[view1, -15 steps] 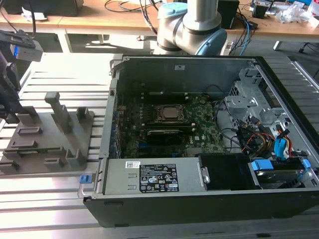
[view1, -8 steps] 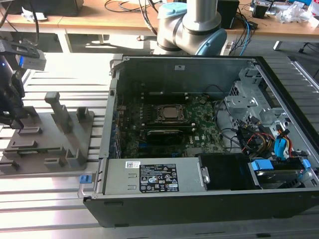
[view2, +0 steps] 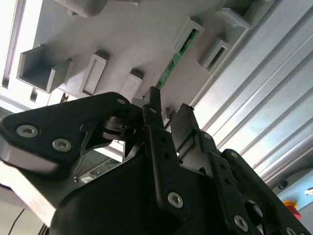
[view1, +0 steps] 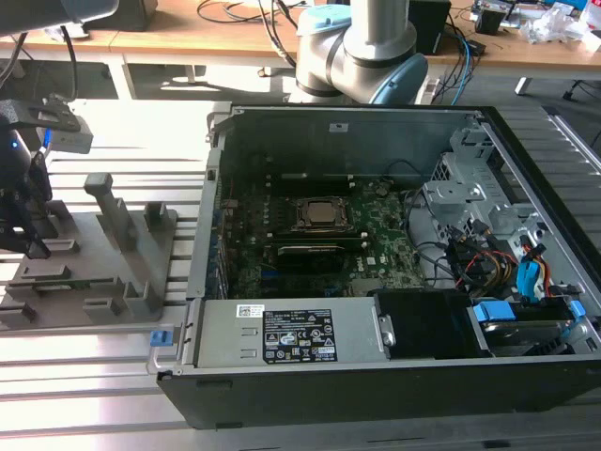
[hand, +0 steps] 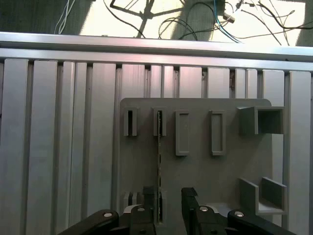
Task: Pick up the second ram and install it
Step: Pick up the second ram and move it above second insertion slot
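The second ram (hand: 159,152) is a thin green stick standing on edge in slotted blocks of the grey holder plate (hand: 195,176). In the second wrist view the ram (view2: 177,58) shows its green face with dark chips. My gripper (hand: 168,200) is open, low over the ram's near end. The stick runs between the two dark fingers (hand: 148,197), much closer to one than the other. In the second wrist view the gripper (view2: 168,112) sits at that same end. In the exterior view the gripper (view1: 33,240) hangs over the holder plate (view1: 94,272) at the exterior view's left.
An open computer case (view1: 376,376) fills the middle of the exterior view, with the motherboard (view1: 376,249) and CPU socket (view1: 322,214) inside and cables and drives toward the exterior view's right. Other holder blocks (hand: 257,120) stand on the plate. Ribbed aluminium table (hand: 58,147) surrounds it.
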Robot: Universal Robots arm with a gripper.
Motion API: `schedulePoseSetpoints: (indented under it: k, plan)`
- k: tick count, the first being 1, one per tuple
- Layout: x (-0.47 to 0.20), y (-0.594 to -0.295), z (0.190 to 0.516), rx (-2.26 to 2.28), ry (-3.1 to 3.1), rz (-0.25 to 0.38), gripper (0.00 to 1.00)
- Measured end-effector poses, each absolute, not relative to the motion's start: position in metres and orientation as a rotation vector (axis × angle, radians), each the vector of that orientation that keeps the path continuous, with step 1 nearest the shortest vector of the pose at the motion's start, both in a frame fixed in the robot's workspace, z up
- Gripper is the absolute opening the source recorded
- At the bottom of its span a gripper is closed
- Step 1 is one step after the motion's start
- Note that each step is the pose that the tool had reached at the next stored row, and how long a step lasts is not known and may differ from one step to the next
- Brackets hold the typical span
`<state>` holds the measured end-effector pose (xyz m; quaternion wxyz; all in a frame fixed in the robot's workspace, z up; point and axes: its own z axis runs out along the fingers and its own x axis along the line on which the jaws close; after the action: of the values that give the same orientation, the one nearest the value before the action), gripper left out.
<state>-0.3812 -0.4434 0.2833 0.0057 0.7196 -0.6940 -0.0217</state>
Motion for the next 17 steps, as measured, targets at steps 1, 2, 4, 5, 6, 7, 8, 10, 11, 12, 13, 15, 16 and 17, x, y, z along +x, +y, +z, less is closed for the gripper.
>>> schedulePoseSetpoints:
  k: [1, 2, 4, 5, 6, 7, 8, 10, 11, 12, 13, 15, 16, 17]
  plan:
    - [-0.381, -0.444, 0.282, 2.253, -2.172, -0.068, 0.36]
    - [-0.381, -0.444, 0.280, 2.253, -2.172, -0.068, 0.36]
    - [-0.381, -0.444, 0.278, 2.253, -2.172, -0.068, 0.36]
    - [-0.381, -0.444, 0.277, 2.253, -2.172, -0.068, 0.36]
    - [-0.381, -0.444, 0.276, 2.253, -2.172, -0.068, 0.36]
    - [-0.381, -0.444, 0.275, 2.253, -2.172, -0.068, 0.36]
    - [-0.381, -0.444, 0.274, 2.253, -2.171, -0.068, 0.36]
    - [-0.381, -0.444, 0.272, 2.254, -2.171, -0.068, 0.36]
    - [-0.381, -0.444, 0.272, 2.254, -2.171, -0.068, 0.36]
    - [-0.381, -0.444, 0.270, 2.254, -2.171, -0.068, 0.36]
    - [-0.381, -0.444, 0.269, 2.254, -2.171, -0.068, 0.36]
    - [-0.381, -0.444, 0.264, 2.254, -2.171, -0.068, 0.36]
    - [-0.381, -0.445, 0.261, 2.255, -2.170, -0.068, 0.36]
    - [-0.381, -0.446, 0.259, 2.255, -2.170, -0.068, 0.36]
